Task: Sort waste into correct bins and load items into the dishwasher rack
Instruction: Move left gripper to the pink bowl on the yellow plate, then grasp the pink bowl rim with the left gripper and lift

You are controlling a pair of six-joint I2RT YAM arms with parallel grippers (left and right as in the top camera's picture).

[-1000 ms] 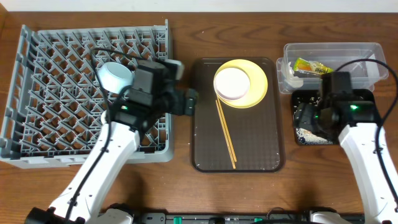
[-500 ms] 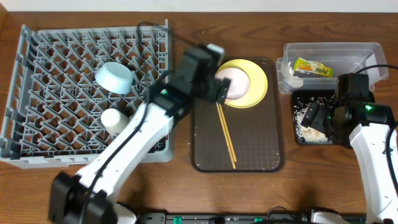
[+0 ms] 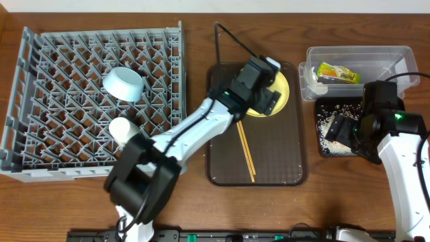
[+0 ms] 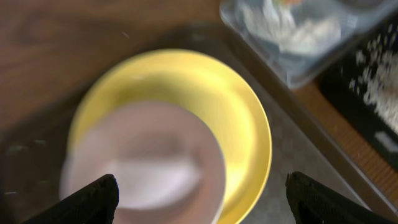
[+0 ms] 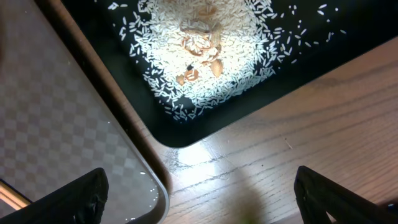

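Dishwasher rack (image 3: 94, 101): at table left, unchanged. Light blue bowl (image 3: 123, 83) and white cup (image 3: 122, 129) are seated among its pegs, as half a second ago.

Brown serving tray (image 3: 275, 161): at centre. The yellow plate (image 4: 242, 118) with the white bowl (image 4: 146, 158) on it is found at the far end, the chopsticks (image 3: 245, 149) lying below.

Left gripper (image 4: 199, 205): since the last frame it has been carried right from the plate's left edge and is now held above plate and bowl, jaws wide, nothing gripped.

Clear box (image 3: 356, 49): wrapper (image 3: 336, 71) is contained.

Black tray (image 3: 321, 107): rice (image 5: 199, 56) is piled inside.

Right gripper (image 5: 205, 202): little moved, poised over the black tray's near corner, jaws wide, empty.
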